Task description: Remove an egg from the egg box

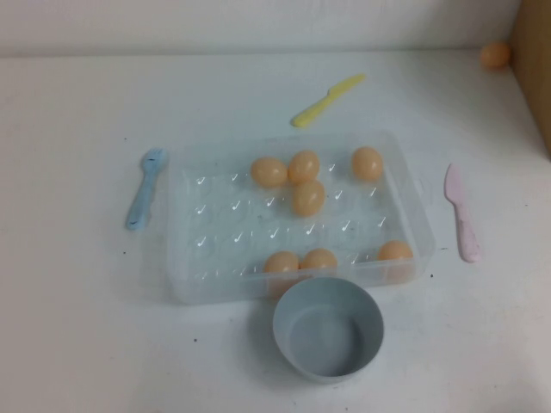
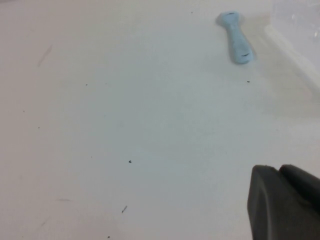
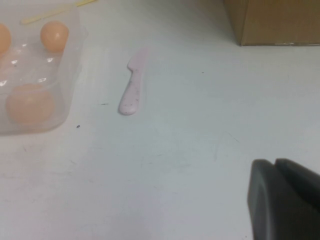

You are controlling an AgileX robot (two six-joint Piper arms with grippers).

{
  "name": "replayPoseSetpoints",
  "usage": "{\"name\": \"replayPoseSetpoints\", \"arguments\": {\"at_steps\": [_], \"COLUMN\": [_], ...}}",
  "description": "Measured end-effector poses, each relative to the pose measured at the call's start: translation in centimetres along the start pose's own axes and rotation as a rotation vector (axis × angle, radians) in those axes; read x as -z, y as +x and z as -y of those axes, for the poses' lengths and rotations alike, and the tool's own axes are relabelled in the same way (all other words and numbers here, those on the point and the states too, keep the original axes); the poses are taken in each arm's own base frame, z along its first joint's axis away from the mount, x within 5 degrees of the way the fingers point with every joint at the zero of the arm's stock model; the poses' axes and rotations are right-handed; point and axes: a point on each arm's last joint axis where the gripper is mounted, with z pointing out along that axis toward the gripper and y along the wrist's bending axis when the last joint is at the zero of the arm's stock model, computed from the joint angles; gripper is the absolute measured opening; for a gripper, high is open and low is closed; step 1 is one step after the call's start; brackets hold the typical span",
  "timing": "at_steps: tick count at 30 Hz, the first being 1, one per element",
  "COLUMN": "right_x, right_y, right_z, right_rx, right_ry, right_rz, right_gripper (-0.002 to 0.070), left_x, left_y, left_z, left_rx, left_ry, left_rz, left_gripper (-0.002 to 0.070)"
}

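High view shows the egg box at the middle of the white table with 7 eggs inside; the egg nearest its centre lies just beside 2 others. A grey-blue bowl touches the box's near wall. A blue fork lies left of the box, a pink knife right of it, a yellow knife behind it. The left gripper and right gripper hang over bare table outside the box; both are closed.
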Motion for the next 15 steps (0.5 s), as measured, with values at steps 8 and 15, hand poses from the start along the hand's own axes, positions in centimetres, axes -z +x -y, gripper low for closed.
{"name": "replayPoseSetpoints", "arguments": {"at_steps": [8, 15], "right_x": [0.0, 0.0], "right_y": [0.0, 0.0], "right_z": [0.0, 0.0], "right_rx": [0.0, 0.0], "right_ry": [0.0, 0.0], "right_rz": [0.0, 0.0], "right_gripper": [-0.0017, -0.0017], "left_x": [0.2, 0.4], "left_y": [-1.5, -2.6], "left_z": [0.8, 0.4], "left_rx": [0.75, 1.086], "left_ry": [0.145, 0.196], "left_rz": [0.121, 0.241], "left_gripper": [-0.0004, -0.0004]}}
